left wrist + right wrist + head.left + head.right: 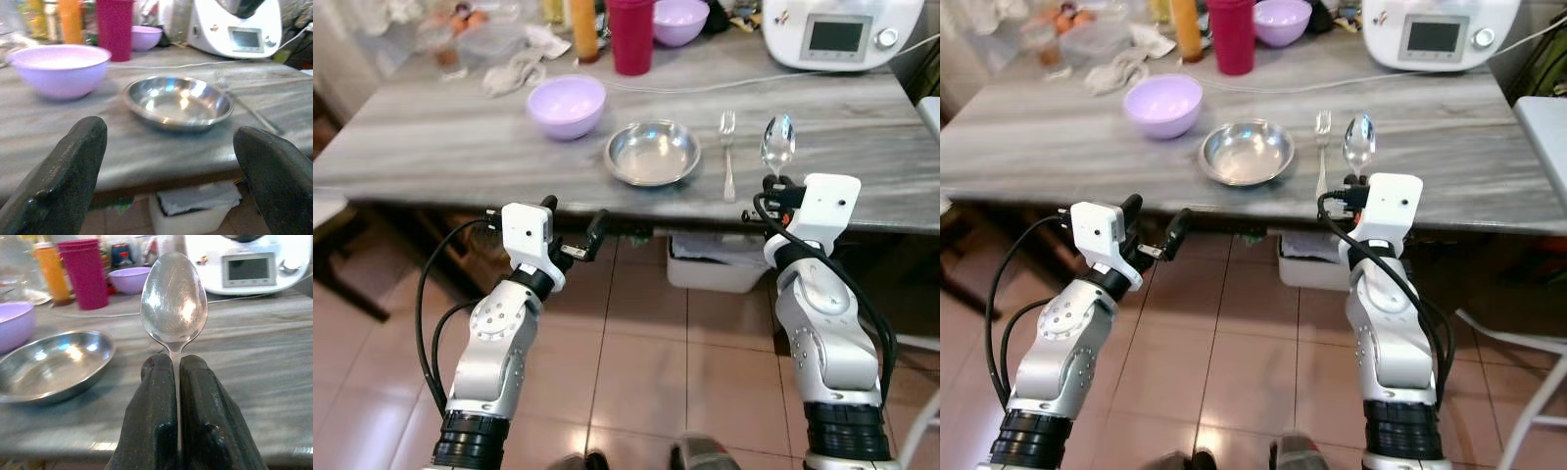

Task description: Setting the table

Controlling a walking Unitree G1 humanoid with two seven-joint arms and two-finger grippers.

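A steel plate point(653, 152) sits near the front edge of the grey table point(431, 147), with a fork point(727, 152) lying just to its right. My right gripper point(176, 377) is shut on the handle of a metal spoon point(777, 144), whose bowl points forward over the table edge, right of the fork. My left gripper point(573, 225) hangs open above table height, in front of the plate point(178, 102) and apart from it. A lilac bowl point(566, 105) stands left of the plate.
Farther back stand a magenta cup point(630, 35), an orange bottle point(583, 27), a second lilac bowl point(680, 20) and a white kitchen appliance point(837, 29) with its cable point(724, 86) running across the table. A white bin point(715, 262) sits under the table on the tiled floor.
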